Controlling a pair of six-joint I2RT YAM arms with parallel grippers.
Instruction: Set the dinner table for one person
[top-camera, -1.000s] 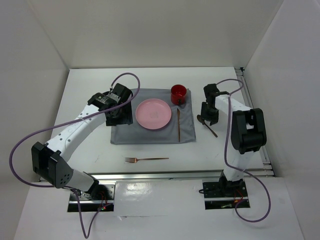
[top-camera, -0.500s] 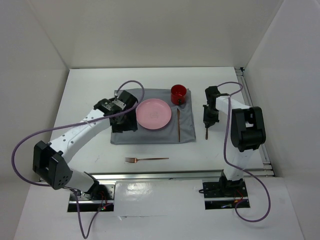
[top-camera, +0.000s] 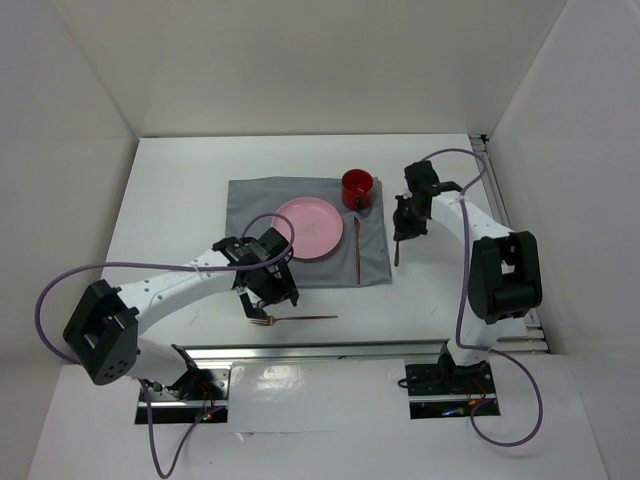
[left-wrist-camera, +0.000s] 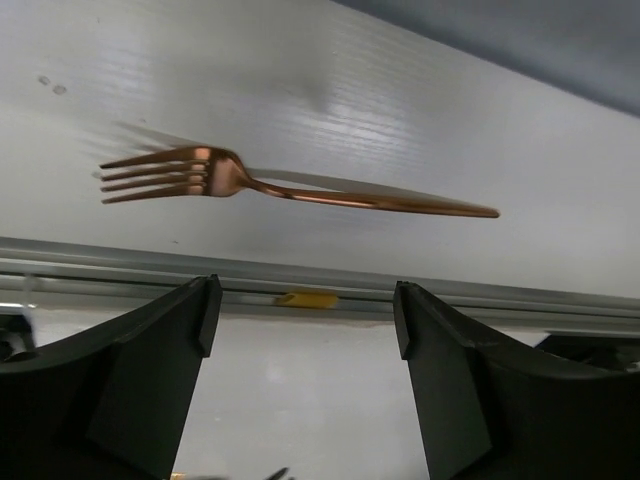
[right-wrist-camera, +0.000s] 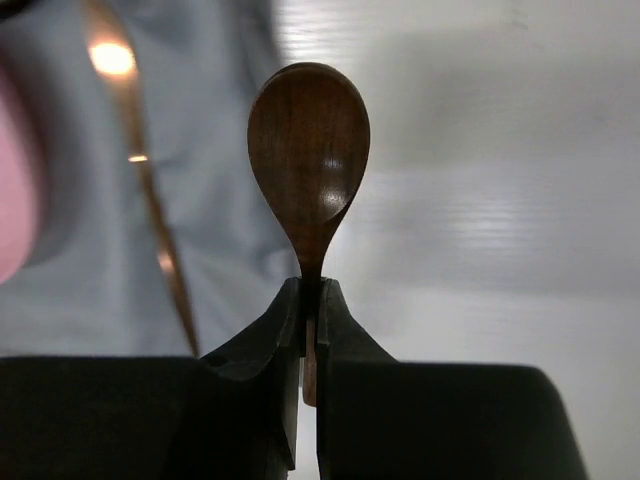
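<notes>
In the last second the left gripper (left-wrist-camera: 305, 300), jaws apart, has swung down over the fork (left-wrist-camera: 290, 190) at lower centre of the white tabletop (top-camera: 170, 200), while the right gripper (right-wrist-camera: 310, 300), clamped on the spoon (right-wrist-camera: 309, 150), has apparently lifted it beside the grey mat's (top-camera: 250, 200) right edge, so cutlery placement looks under way.

The fork (left-wrist-camera: 300, 195) is glossy copper-toned metal, the spoon (right-wrist-camera: 309, 150) smooth dark wood, the mat (top-camera: 250, 200) matt cloth.

L arm (top-camera: 170, 289) is stretched low from lower left toward frame centre, L gripper (left-wrist-camera: 305, 300) angled down, fingers (left-wrist-camera: 190, 320) spread wide. R arm (top-camera: 452, 212) is folded up at mid-right, R gripper (right-wrist-camera: 310, 300) clamped on spoon (right-wrist-camera: 309, 140) neck.
</notes>
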